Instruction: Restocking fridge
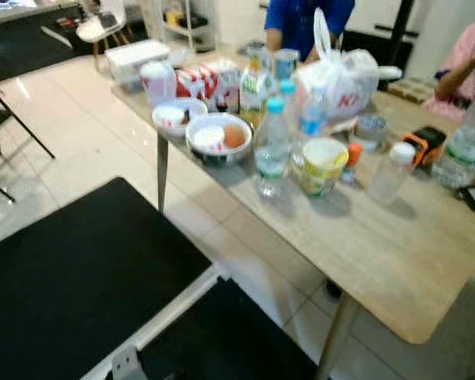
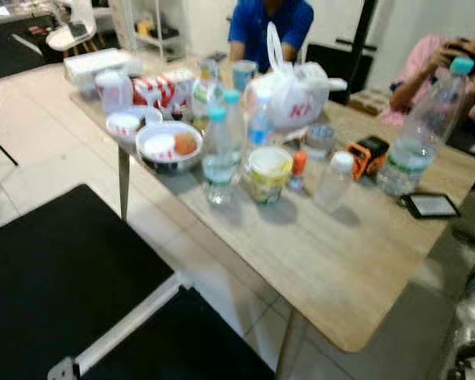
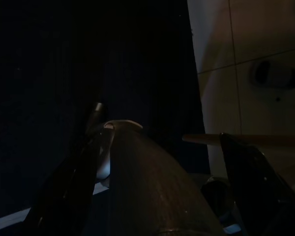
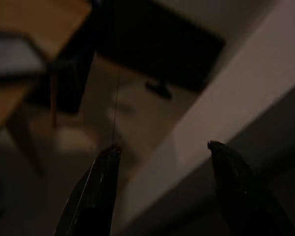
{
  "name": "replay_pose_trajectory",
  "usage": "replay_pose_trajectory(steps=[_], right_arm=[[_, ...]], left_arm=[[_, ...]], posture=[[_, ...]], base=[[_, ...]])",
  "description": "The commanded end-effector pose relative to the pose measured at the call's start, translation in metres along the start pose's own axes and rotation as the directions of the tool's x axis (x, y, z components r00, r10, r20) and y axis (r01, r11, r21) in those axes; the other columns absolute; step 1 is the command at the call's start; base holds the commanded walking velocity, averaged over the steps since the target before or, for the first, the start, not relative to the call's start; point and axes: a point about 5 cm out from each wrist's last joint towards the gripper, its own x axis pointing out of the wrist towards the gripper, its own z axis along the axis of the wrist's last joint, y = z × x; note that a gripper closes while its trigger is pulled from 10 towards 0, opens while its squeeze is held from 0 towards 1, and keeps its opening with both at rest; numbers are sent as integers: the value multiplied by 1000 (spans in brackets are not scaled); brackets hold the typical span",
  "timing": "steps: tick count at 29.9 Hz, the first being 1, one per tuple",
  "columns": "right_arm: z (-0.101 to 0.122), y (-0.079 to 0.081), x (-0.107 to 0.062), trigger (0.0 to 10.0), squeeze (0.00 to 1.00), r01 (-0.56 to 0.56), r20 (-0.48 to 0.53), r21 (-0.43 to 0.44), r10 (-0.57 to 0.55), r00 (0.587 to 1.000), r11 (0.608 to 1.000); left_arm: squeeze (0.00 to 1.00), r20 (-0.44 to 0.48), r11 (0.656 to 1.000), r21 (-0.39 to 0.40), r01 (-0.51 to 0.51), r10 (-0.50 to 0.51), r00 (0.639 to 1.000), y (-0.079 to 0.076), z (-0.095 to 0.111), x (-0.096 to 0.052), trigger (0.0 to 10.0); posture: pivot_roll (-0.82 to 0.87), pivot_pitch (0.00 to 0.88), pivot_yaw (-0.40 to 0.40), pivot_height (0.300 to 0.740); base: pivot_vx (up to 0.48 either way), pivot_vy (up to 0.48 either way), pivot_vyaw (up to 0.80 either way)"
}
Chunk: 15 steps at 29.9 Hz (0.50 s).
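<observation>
- Right gripper point(image 4: 160, 152) hanging low over the floor, fingers spread wide, nothing held.
- Left gripper point(image 3: 157, 167) idle in shadow, fingers parted, empty.
- Water bottle point(image 1: 272, 148) upright mid-table point(image 1: 396, 261), well apart from both grippers, crowded between bowl point(image 1: 218, 137) and noodle cup point(image 1: 324, 165).
- Risk: tight cluster, so a reach could topple neighbours.

**A home dining area**

A wooden dining table point(image 1: 396, 253) stands on pale floor tiles point(image 1: 79, 150), crowded with water bottles point(image 1: 271, 150), bowls point(image 1: 218, 138), takeaway boxes point(image 1: 210, 81) and a plastic bag point(image 1: 344, 79). Two people sit at its far side, and a white chair point(image 1: 103, 28) stands beyond.
</observation>
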Motion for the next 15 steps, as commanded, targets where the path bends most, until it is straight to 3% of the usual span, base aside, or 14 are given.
replay_pose_trajectory(steps=[1, 2, 4, 7, 9, 10, 11, 12, 14, 15], right_arm=[[14, 0, 2, 10000, 0, -14, 55, 50, 11, 998, 999], [41, 9, 3, 10000, 0, -124, 167, 136, 101, 981, 983], [63, 21, -1, 10000, 0, -292, 271, 226, 228, 935, 929], [92, 38, -9, 10000, 0, -539, 423, 287, 400, 813, 792], [112, 46, -17, 10000, 0, -706, 538, 306, 495, 682, 639], [112, 46, -17, 10000, 0, -706, 538, 306, 495, 682, 639], [131, 51, -27, 10000, 0, -845, 653, 271, 556, 513, 461], [135, 52, -30, 10000, 0, -869, 676, 257, 564, 474, 423], [140, 55, -38, 10000, 0, -933, 725, 196, 597, 345, 302], [142, 60, -48, 10000, 0, -977, 753, 111, 626, 204, 185]], left_arm=[[0, 0, 1000, 3, -2, 2, 1000, 2, 0, -1, 10000], [0, -3, 1000, 4, 1, -1, 1000, 2, -1, -1, 10000], [0, -5, 1000, 5, 2, -2, 1000, 2, -1, -1, 10000], [0, -7, 1000, 10, 2, -2, 1000, 3, -1, -1, 10000], [0, -8, 1000, 11, 1, -1, 1000, 3, -1, -2, 10000], [0, -8, 1000, 11, 1, -1, 1000, 3, -1, -2, 10000], [0, -5, 1000, 10, 2, -2, 1000, 3, 0, -1, 10000], [0, -5, 1000, 9, 2, -2, 1000, 3, 1, -1, 10000], [0, -5, 1000, 10, 6, -6, 1000, 2, 1, -1, 10000], [0, -6, 1000, 11, 9, -9, 1000, 1, 1, -1, 10000]], posture=[[-9, 4, -6, 740], [-7, 3, -7, 740], [-6, 3, -7, 740], [-6, 2, -6, 740], [-6, 2, -6, 740], [-6, 2, -6, 740], [-5, 4, -6, 740], [-5, 4, -6, 740], [-5, 4, -6, 740], [-5, 4, -6, 740]], base=[[0, 0, 0], [0, 0, 0], [0, 0, 0], [0, 0, 0], [0, 0, 0], [0, 0, 0], [0, 0, 0], [0, 0, 0], [0, 0, 0], [0, 0, 0]])
